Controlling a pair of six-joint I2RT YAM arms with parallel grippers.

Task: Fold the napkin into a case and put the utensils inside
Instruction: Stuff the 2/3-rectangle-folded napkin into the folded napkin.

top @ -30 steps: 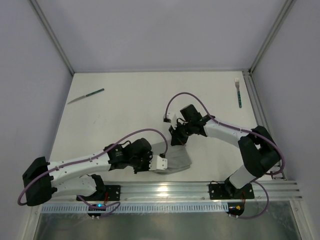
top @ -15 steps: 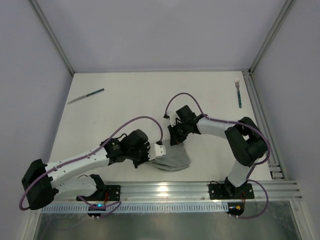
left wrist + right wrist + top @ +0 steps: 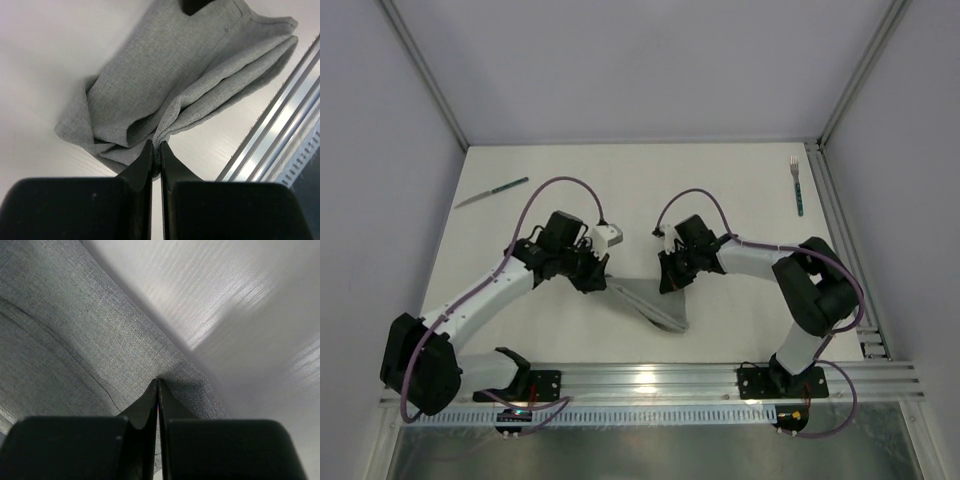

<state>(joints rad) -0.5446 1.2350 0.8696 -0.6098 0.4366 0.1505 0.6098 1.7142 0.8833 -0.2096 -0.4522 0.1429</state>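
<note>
Grey fabric fills most of both wrist views, and part of it cannot be read. In the right wrist view the napkin (image 3: 65, 335) runs off the left and bottom edges, so its outline is not visible. In the left wrist view a dark shape at the top edge covers its far end. In the top view the wrist housings hide both sets of jaws and the cloth edge beneath them.

Left jaws: shut on a gathered fold of the napkin, with layered cloth fanning away from the tips toward the upper right of the left wrist view. Right jaws: shut on a napkin edge, with bare counter (image 3: 240, 315) to the upper right.

The napkin is held up off the counter by the left jaws at lower centre of the top view, between the two wrists, tapering toward the aluminium rail (image 3: 720, 378).

The left arm (image 3: 485, 295) rises from the lower left, wrist bent toward centre. The right arm (image 3: 760, 262) folds at its elbow and reaches left.

The knife (image 3: 492, 192) lies upper left and the fork (image 3: 797, 186) upper right, both well apart from the napkin.
</note>
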